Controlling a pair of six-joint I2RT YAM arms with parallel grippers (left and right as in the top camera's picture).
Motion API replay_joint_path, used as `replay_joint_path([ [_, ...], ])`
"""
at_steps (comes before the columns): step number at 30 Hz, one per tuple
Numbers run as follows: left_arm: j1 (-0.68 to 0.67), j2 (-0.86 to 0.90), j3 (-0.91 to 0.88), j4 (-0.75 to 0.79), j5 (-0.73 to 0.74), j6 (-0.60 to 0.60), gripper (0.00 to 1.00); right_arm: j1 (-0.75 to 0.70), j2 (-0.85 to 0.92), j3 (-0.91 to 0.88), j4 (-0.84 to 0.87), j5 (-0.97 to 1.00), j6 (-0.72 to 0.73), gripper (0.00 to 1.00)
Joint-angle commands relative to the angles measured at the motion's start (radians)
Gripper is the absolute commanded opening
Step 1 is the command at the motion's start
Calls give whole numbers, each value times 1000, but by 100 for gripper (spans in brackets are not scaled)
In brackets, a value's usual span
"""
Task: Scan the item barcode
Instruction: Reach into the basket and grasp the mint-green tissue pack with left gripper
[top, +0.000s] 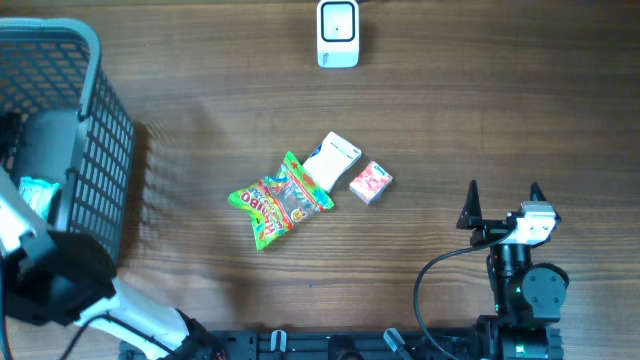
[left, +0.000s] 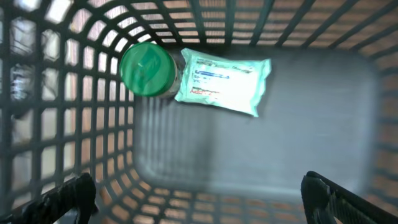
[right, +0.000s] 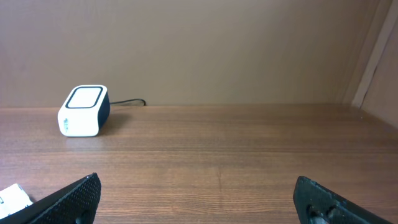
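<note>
The white barcode scanner stands at the table's far edge; the right wrist view shows the scanner at far left. Mid-table lie three items: a green candy bag, a white box and a small pink packet. My right gripper hovers open and empty right of them, pointing toward the far edge, its jaws spread wide over bare wood. My left gripper is open inside the grey basket, above a green-capped bottle and a pale green packet, touching neither.
The basket takes up the table's left side, and its mesh walls surround the left gripper. A black cable loops beside the right arm's base. A corner of the white box shows at the lower left of the right wrist view.
</note>
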Motion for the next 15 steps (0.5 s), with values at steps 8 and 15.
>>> replay_joint_path([
  [8, -3, 154, -217, 214, 99, 595, 100, 5, -7, -1, 6, -1, -14, 100],
  [15, 1, 154, -478, 509, 86, 604, 100, 5, -7, -1, 6, -1, -14, 100],
])
